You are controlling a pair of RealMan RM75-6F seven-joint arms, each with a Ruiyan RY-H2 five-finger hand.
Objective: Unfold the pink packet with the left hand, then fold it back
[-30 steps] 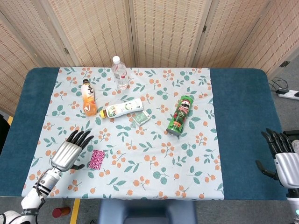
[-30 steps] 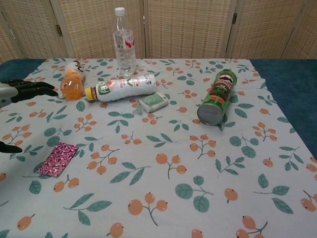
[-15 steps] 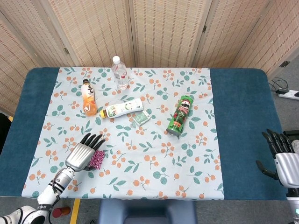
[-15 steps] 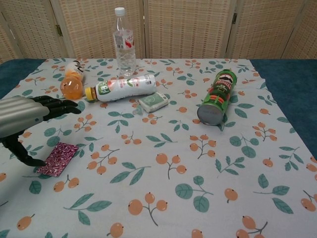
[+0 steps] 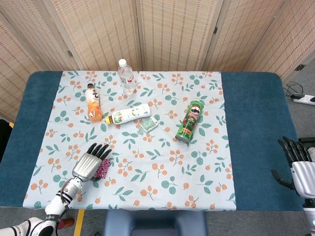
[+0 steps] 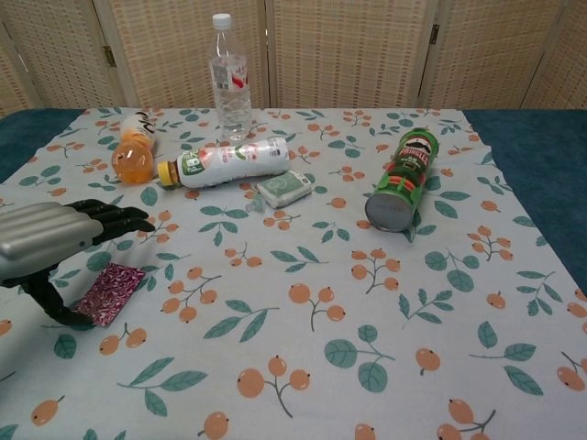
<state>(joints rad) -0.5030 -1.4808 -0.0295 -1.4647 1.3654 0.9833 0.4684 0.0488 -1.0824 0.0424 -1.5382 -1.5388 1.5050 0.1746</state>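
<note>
Left hand (image 6: 50,240): at 8 o'clock on the table, fingers stretched flat and apart above the packet, thumb tip down at its near edge; grasping nothing yet, by the look of it.
Pink packet (image 6: 112,290): lying flat and folded on the cloth (image 6: 303,357), partly under the left hand, near the cloth's 8 o'clock corner.
Right hand (image 5: 297,164): off at 4 o'clock beyond the table edge, fingers spread, holding nothing.
Risk, slide: thin packet on smooth cloth; a thumb push without a counter-press likely skates it toward 3 o'clock rather than lifting a flap.
Risk, cloth: dragging fingers may bunch the cloth and carry the packet along.
Risk, view: palm hiding part of the packet in the head view, so the flap edge hard to judge.
Open room: wide bare cloth from 6 to 3 o'clock of the packet.
Edges: table's near edge close at 6 o'clock; blue border (image 5: 29,132) just at 9 o'clock.
Farther clutter: card box (image 6: 284,189), lying white bottle (image 6: 225,162), orange bottle (image 6: 134,153), green can (image 6: 402,180), upright water bottle (image 6: 229,81), all well apart toward 12 and 1 o'clock.
</note>
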